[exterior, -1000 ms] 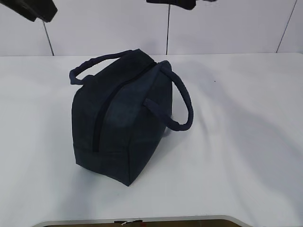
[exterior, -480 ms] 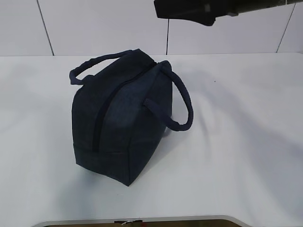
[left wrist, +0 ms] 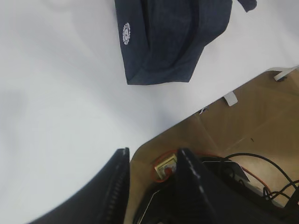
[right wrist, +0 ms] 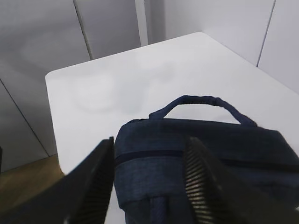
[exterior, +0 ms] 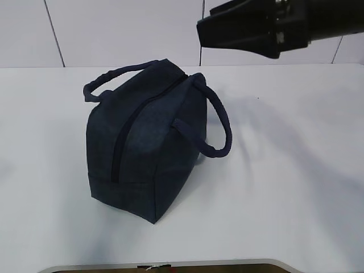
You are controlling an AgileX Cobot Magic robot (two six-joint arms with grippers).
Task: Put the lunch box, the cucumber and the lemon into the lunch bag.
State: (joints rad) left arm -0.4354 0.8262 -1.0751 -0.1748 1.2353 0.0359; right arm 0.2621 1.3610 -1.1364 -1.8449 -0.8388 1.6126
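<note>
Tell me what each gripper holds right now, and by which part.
Nothing is held. The left gripper is open over the table edge, away from the lunch bag. The right gripper is open in the air above the bag, fingers empty.

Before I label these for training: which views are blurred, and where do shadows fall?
Exterior view: right arm is blurred, bag sharp, soft shadows fall on the table right of it. Left wrist view: fingers look soft, bag logo readable. Right wrist view: fingers soft.

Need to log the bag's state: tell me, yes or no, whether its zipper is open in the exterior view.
No: the zipper runs as a closed dark line along the lunch bag, with no gap showing.
</note>
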